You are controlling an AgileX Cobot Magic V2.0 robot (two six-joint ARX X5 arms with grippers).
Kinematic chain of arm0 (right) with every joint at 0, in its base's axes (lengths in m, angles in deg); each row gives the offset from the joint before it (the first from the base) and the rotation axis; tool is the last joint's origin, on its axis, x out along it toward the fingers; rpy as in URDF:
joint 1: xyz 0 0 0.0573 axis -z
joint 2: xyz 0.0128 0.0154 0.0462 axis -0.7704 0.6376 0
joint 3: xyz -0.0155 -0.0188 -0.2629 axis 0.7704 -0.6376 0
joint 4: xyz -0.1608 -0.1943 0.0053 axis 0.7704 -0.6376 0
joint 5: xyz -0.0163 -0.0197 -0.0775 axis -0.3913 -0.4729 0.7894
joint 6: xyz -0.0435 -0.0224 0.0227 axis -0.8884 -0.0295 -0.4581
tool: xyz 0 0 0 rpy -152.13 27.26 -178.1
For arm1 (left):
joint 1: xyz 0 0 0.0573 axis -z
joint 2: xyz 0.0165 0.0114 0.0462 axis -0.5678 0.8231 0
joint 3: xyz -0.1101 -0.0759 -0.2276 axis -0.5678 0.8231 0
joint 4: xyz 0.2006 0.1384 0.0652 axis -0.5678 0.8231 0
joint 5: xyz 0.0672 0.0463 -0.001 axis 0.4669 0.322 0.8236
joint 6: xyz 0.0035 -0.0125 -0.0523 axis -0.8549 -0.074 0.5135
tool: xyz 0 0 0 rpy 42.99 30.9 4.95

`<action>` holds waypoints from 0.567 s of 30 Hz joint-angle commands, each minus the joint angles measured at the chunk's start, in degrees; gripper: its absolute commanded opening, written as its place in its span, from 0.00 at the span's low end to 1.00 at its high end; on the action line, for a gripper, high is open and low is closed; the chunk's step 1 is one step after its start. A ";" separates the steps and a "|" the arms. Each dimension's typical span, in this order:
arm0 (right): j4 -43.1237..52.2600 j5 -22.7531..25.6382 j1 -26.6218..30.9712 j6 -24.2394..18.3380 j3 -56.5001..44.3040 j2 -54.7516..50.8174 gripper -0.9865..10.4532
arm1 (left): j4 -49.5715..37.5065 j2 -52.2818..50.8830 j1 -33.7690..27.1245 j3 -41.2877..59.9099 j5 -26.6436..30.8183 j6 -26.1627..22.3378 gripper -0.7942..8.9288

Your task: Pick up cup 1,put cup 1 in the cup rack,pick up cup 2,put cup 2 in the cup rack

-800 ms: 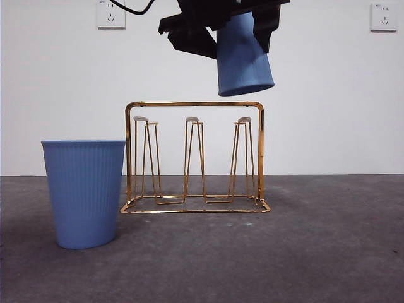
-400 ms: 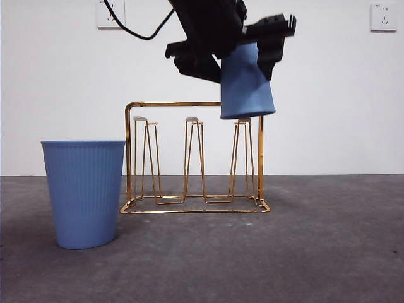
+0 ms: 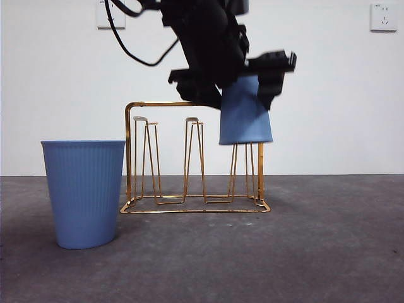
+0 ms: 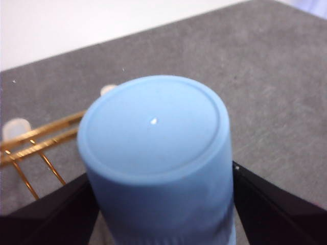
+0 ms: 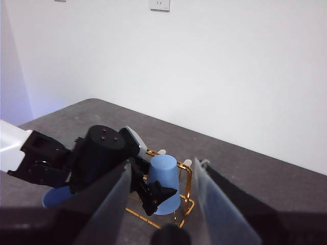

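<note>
No text, label, brand, number or sign can be read in any view. The two blue cups, the gold wire rack, the dark arms and the grey table carry no markings, and the white wall sockets show only their slot holes.

The left gripper (image 3: pixel 245 79) hangs above the table's middle, its arm slanting down from the upper left with a black cable looping behind; its two black jaws are clamped on either side of an inverted cup (image 3: pixel 245 117). The right gripper (image 5: pixel 162 204) waits raised and apart, jaws spread.
</note>
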 commanded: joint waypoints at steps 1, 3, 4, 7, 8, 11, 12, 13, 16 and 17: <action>-0.33 0.00 0.00 -0.09 -0.33 -0.09 0.28 | -0.61 1.42 -0.09 0.02 0.07 -0.17 0.07; -0.68 0.00 0.00 -0.11 -0.35 -0.09 0.28 | -0.48 2.05 -0.09 0.02 0.09 -0.13 0.07; -0.68 0.00 0.00 -0.11 -0.35 -0.09 0.28 | -0.52 2.58 -0.09 0.02 0.09 -0.13 0.07; -0.68 0.00 0.00 -0.11 -0.35 -0.09 0.28 | 0.00 3.69 -0.15 0.02 0.07 0.55 0.07; -0.70 0.00 0.00 -0.11 -0.37 -0.09 0.28 | -0.09 4.31 -0.20 0.02 0.04 0.72 0.07; -0.70 0.00 -0.02 -0.11 -0.42 -0.09 0.28 | -0.09 5.44 -0.20 0.02 0.04 0.83 0.07; -0.72 0.00 0.00 -0.11 -0.46 -0.09 0.28 | 0.00 5.73 -0.20 0.02 0.04 0.94 0.07; -0.72 0.00 0.00 -0.11 -0.48 -0.09 0.28 | -0.13 6.25 -0.20 0.02 0.07 0.94 0.07; -0.72 0.00 -0.02 -0.11 -0.55 -0.09 0.28 | -0.07 7.17 -0.20 0.02 0.07 1.18 0.07; -0.72 0.00 -0.02 -0.11 -0.57 -0.07 0.28 | 0.07 7.30 -0.28 0.02 0.07 1.60 0.07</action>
